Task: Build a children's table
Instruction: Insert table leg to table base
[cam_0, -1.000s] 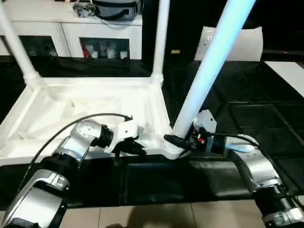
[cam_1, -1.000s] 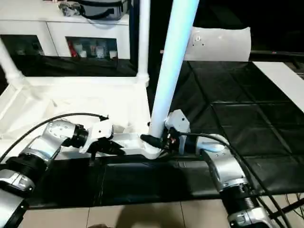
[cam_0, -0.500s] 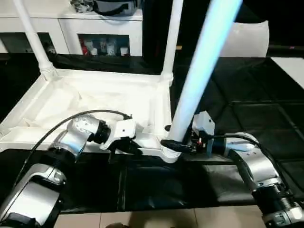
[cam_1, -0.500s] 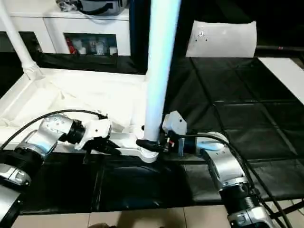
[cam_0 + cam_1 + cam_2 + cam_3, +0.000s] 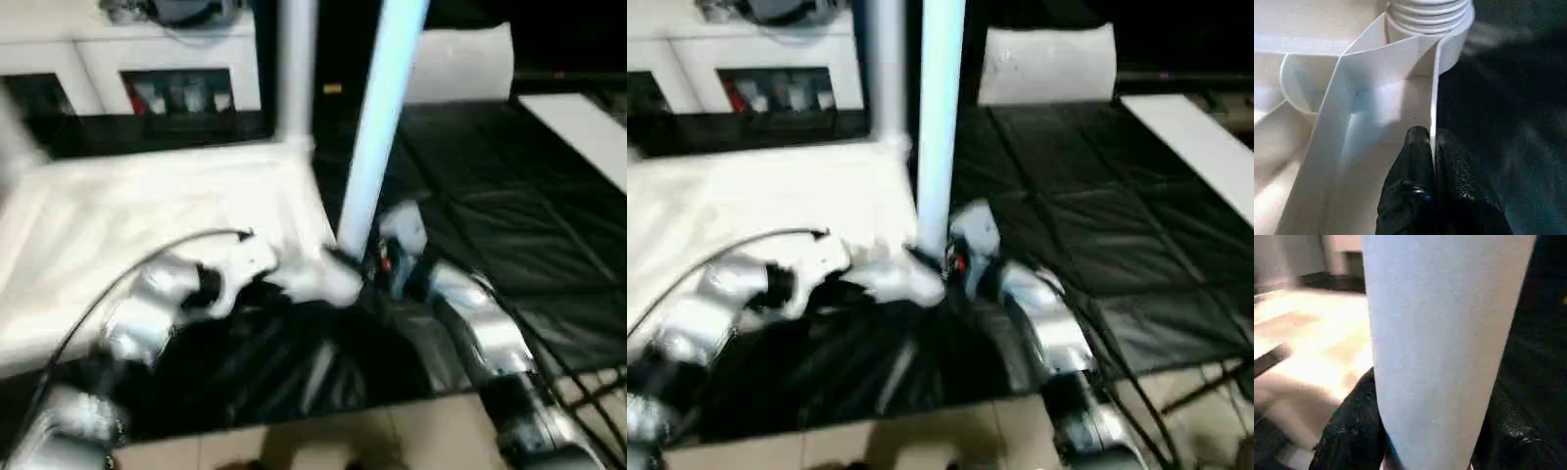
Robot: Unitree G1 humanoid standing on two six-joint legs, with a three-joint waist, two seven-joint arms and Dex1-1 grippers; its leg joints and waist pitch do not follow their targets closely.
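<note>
The children's table lies upside down: its white tabletop rests on the black mat with two legs standing in the far corners. A third long white leg rises nearly upright from the near right corner socket. My right gripper is shut around this leg just above the socket, a black finger on each side. My left gripper is shut on the tabletop's thin near rim, close beside that socket.
A white cabinet with dark compartments stands behind the tabletop. A white pillow-like slab leans at the back right. Black mat covers the work table to the right, with a white board at its far right edge.
The camera has swung, shifting the whole picture. The held leg has gone from leaning right to nearly upright in the socket. Both grippers keep their holds.
</note>
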